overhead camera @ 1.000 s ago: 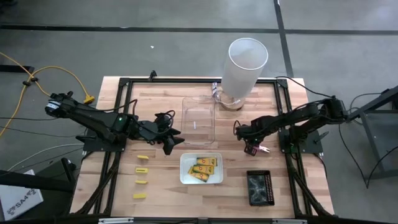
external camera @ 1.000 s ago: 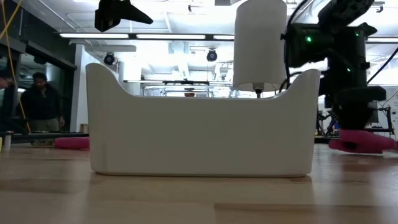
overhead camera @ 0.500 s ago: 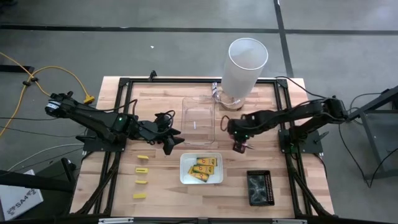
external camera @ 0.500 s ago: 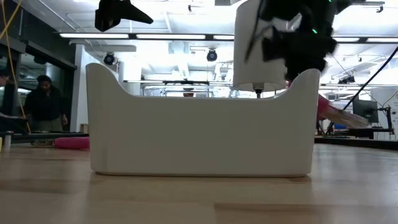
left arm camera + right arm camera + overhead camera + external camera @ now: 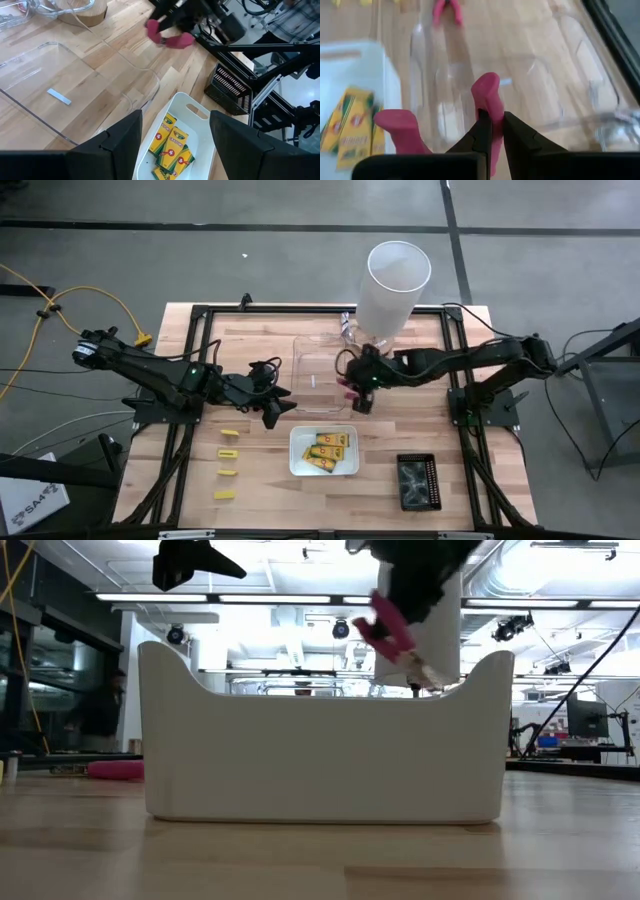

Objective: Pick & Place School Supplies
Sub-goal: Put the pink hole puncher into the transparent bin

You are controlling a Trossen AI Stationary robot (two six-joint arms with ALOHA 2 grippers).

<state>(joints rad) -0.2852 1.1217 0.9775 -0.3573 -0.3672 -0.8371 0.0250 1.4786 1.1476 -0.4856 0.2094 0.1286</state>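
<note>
At the near edge, small yellow blocks (image 5: pixel 229 452) lie left of a white tray (image 5: pixel 296 464) holding yellow-orange packets (image 5: pixel 329 451); a black tray (image 5: pixel 417 482) sits right. Farther, the right gripper (image 5: pixel 358 387) clamps pink-handled scissors (image 5: pixel 489 102) above the clear tray's (image 5: pixel 320 369) right rim. The left gripper (image 5: pixel 284 405) hangs with fingers spread, left. A white cylinder (image 5: pixel 392 297) stands farthest.

Grey concrete floor (image 5: pixel 250 205) w/ dark seams; ceiling strip lights (image 5: pixel 290 598), lab benches behind.

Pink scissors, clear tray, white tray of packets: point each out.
pink scissors (image 5: pixel 487 95): right wrist view, handle loop in right pincer.
clear tray (image 5: pixel 320 348): high view, far rim.
white tray (image 5: pixel 296 452): high view, left rim.
</note>
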